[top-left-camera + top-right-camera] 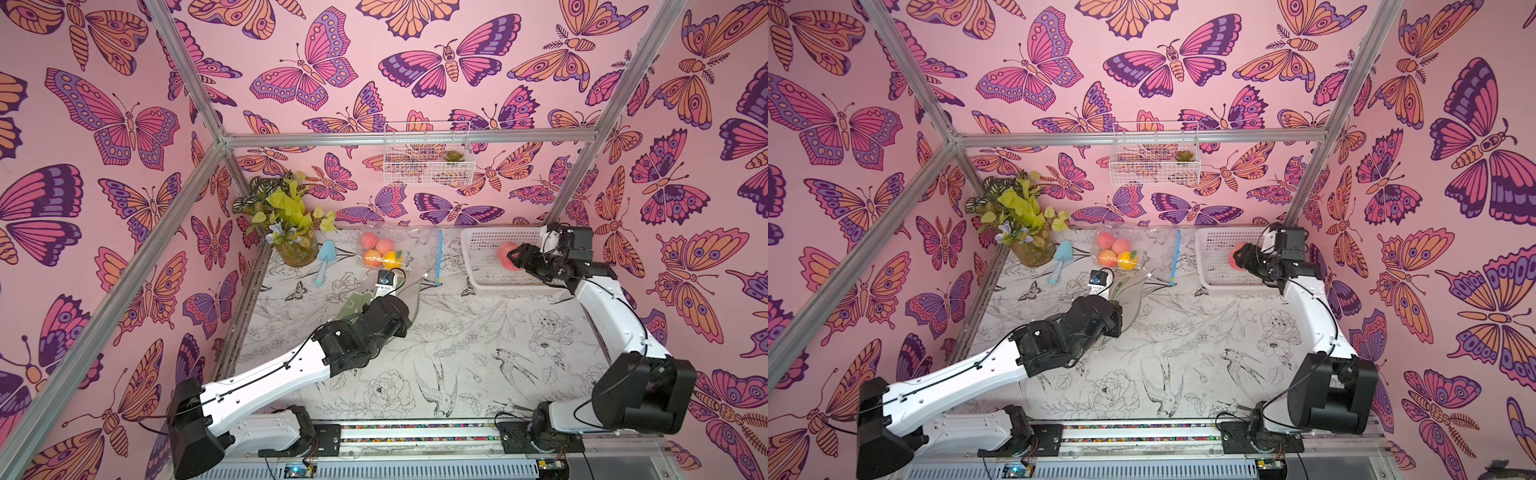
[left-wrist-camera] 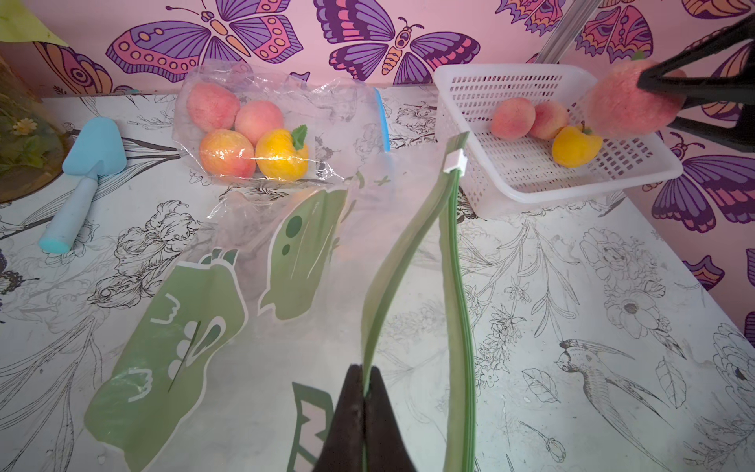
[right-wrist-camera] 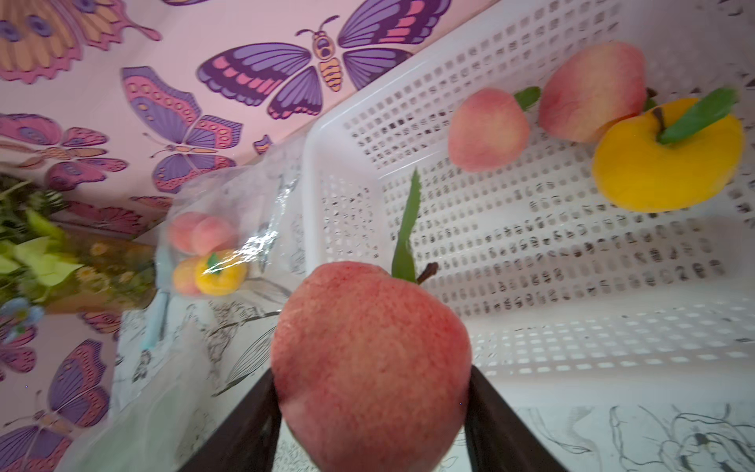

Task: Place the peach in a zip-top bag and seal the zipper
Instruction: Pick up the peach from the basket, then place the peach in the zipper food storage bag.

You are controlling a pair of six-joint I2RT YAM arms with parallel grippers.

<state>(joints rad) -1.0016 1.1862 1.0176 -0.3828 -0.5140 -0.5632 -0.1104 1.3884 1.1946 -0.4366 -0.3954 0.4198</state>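
At 2 o'clock on the table [image 1: 457, 353], the right hand [image 1: 517, 257] is clamped on the peach [image 3: 369, 359], gripping each flank, with stalk and leaf pointing away from the wrist. The fruit hangs clear above the basket [image 2: 531, 192], where two more peaches and a yellow fruit lie. The side grip probably leaves the fruit's front free to enter a bag mouth.

Just off centre toward 10 o'clock, the left hand [image 2: 364, 380] is shut on one lip of the bag [image 2: 286, 327], a clear pouch printed in green. It lifts that lip off the other so that the mouth gapes. The white slider [image 2: 455, 160] sits at the far end of the track, so the zipper is open along its length. The mouth appears turned toward 2 o'clock, facing the peach's likely approach.

At 12 o'clock lies a full bag [image 1: 382, 249] with a blue zipper and four fruits inside. A blue trowel [image 1: 325, 259] lies at its 9 o'clock, and a plant [image 1: 286, 220] in a glass vase stands in the 11 o'clock corner.

The table carries black line drawings of birds and flowers on white. The walls [image 1: 124, 124] are pink with large butterflies. An aluminium frame [image 1: 407, 137] edges the cell, and a wire rack [image 1: 426, 160] holding a small succulent hangs on the 12 o'clock wall.
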